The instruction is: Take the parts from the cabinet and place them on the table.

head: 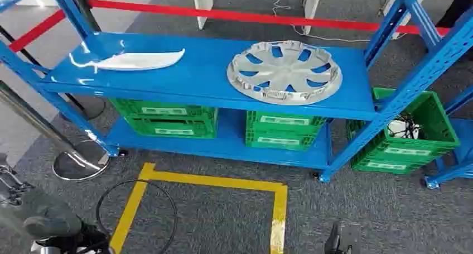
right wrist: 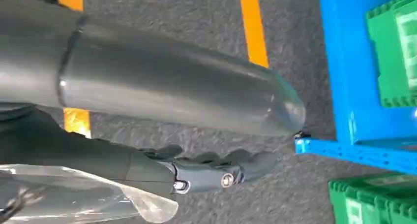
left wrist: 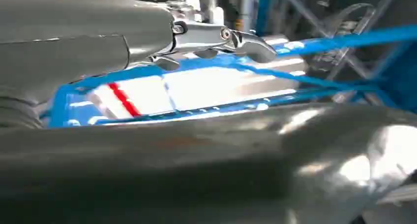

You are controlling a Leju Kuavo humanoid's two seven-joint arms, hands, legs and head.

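parts: hubcap (head: 284, 71) lies flat near the right end of the blue cabinet (head: 212, 78) top shelf; white trim panel (head: 136, 60) at the left end, long axis along the shelf
left robot hand (left wrist: 216, 39): low by the body, fingers extended, holding nothing I can see
right robot hand (right wrist: 216, 172): hanging over the floor, fingers loosely curled, empty
key relation: both parts ahead and above the hands — hubcap on the right arm's side, panel on the left's
around: green crates (head: 167, 117) on the lower shelf, yellow floor tape (head: 217, 181)
in the way: right upright post (head: 385, 30) stands just beside the hubcap
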